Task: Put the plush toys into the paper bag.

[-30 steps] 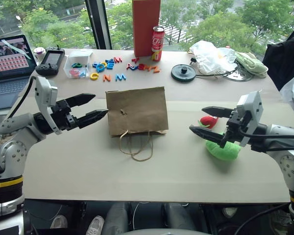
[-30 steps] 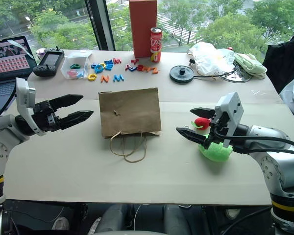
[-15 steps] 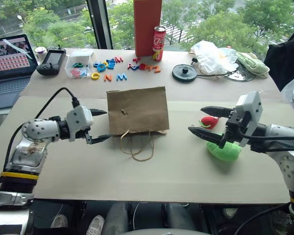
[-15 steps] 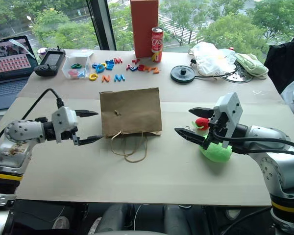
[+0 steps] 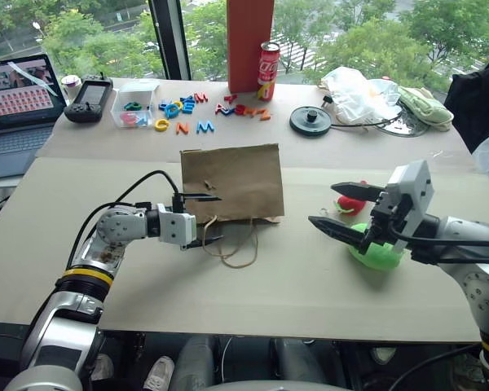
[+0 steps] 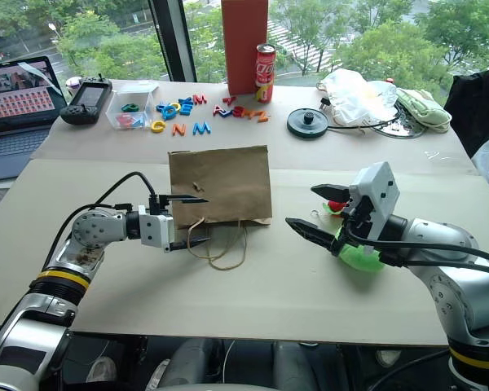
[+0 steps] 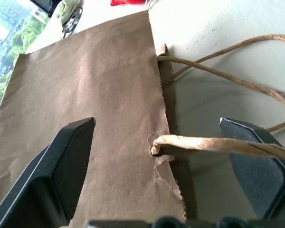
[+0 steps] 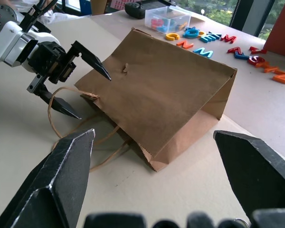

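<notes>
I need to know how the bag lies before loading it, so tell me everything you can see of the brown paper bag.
The paper bag is brown kraft paper, creased and partly filled out, lying on its side on the table with its serrated mouth edge toward the robot. Two looped tan cord handles trail from the mouth onto the table, one through a torn hole. The left claw straddles the mouth's left corner, one finger over the paper, one beside a handle. The mouth looks closed.

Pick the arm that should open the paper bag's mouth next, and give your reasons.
Left. The left gripper is open astride the paper bag's mouth edge and handle. The right gripper hovers open over the plush toys.
</notes>
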